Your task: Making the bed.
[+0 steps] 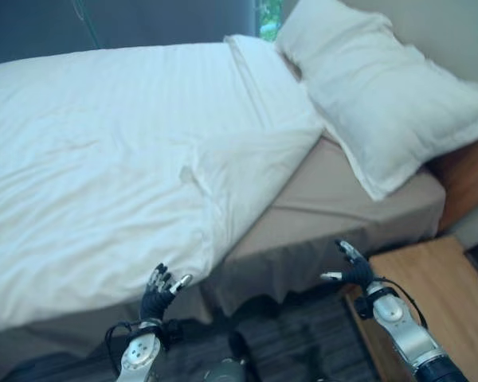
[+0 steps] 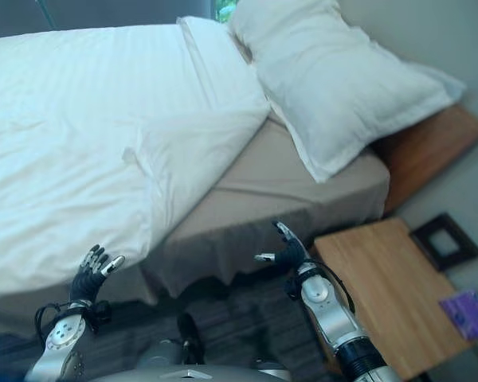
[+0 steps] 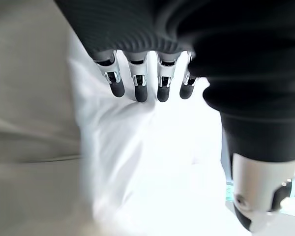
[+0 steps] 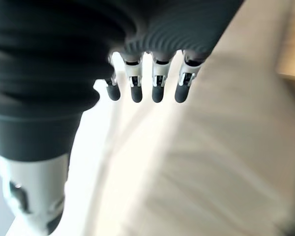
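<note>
Bedroom scene: bed [image 1: 358,211] spans most of my head view, wooden nightstand [image 2: 390,298] at 4 o'clock. White duvet [image 1: 95,159] covers the left and middle, but its near corner [image 1: 251,171] is folded back, leaving taupe sheet bare toward 3 o'clock. Pillow [image 1: 382,103] sits at 1 o'clock, skewed and overhanging the mattress edge. My left hand [image 1: 158,293] at 7 o'clock and right hand [image 1: 352,269] at 5 o'clock both hang relaxed, fingers straight, holding nothing, just short of the bed. Roughly half done, I'd guess: corner needs pulling up, pillow squaring.
</note>
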Available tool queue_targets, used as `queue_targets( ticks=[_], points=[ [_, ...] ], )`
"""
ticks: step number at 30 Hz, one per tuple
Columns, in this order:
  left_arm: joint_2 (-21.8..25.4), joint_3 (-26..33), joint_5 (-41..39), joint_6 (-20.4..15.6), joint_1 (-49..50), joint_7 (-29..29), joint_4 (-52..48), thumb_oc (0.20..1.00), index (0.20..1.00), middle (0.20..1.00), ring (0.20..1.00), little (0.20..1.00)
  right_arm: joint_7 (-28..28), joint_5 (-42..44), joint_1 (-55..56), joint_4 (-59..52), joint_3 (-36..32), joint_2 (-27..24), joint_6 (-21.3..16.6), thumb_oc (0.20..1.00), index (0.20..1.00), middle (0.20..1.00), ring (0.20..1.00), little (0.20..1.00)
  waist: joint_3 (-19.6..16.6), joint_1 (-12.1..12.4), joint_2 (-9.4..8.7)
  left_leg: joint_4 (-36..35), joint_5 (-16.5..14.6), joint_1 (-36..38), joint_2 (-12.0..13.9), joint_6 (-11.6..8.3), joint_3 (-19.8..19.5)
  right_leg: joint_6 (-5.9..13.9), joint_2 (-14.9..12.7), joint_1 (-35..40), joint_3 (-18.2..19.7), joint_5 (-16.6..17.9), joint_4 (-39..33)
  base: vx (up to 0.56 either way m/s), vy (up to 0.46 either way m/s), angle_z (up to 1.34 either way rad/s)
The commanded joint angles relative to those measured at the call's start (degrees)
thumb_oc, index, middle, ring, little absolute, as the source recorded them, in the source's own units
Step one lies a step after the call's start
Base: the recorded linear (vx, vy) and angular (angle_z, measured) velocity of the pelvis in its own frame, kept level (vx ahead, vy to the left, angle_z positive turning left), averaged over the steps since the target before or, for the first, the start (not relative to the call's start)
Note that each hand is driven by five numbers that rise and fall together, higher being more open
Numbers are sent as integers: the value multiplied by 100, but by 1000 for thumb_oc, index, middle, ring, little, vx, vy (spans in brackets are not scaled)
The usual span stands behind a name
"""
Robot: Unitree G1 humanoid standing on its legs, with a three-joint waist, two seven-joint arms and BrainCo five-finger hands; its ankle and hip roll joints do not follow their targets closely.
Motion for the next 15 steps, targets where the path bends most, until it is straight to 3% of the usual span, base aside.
queue_targets(
  ticks=[1,3,4,5,6,7,10,15],
  points=[
    [294,24,-161,-449,-54,45,-684,1000,1000,1000,1000,1000,-440,-691,-1341,-179,17,-89,-538,1000,1000,1000,1000,1000,284,-25,217,-114,-38,309,889,-718,197,-220,-682,209,66,-83,-3812,233,-166,112],
    [324,-40,-232,-504,-106,2,-744,1000,1000,1000,1000,1000,-509,-798,-1675,-177,135,-94,-571,1000,1000,1000,1000,1000,303,-62,192,-110,-46,318,919,-779,76,-291,-619,182,80,-214,-4190,232,-159,72],
    [354,-200,-291,-558,-205,-37,-840,1000,1000,1000,1000,1000,-602,-845,-1974,-173,203,-71,-606,1000,1000,1000,1000,1000,271,-64,147,-132,-53,307,944,-861,-79,-388,-477,139,218,-358,-4953,259,-281,108],
    [410,-323,-513,-624,-304,-158,-1004,1000,1000,1000,1000,1000,-737,-1017,-2444,-49,335,-63,-538,1000,1000,1000,1000,1000,223,-27,85,-149,-133,304,924,-969,-432,-412,-307,164,586,-393,-6036,257,-278,125],
    [410,-320,-513,-623,-304,-158,-1004,1000,1000,1000,1000,1000,-738,-1017,-2448,-45,337,-61,-540,1000,1000,1000,1000,1000,220,-32,87,-150,-130,298,928,-970,-436,-414,-302,167,581,-383,-6050,288,-313,175],
    [404,-402,-726,-689,-362,-298,-1214,1000,1000,1000,1000,1000,-855,-1336,-2753,99,471,-57,-451,1000,1000,1000,1000,1000,111,99,4,-133,-216,259,824,-993,-692,-330,-341,320,824,-197,-6544,143,-143,149],
    [368,-298,-972,-742,-363,-392,-1381,1000,1000,1000,1000,1000,-873,-1748,-3245,526,808,-20,-358,1000,1000,1000,1000,1000,-34,227,-22,-123,-284,341,746,-1003,-694,-284,-412,531,706,27,-6808,215,-99,128],
    [328,-264,-926,-743,-496,-304,-1126,1000,1000,1000,1000,1000,-825,-1751,-3543,964,995,50,-251,1000,1000,1000,1000,1000,-132,268,-47,-121,-316,398,764,-1023,-712,-331,-366,682,625,31,-6910,131,-75,-11]
  ],
)
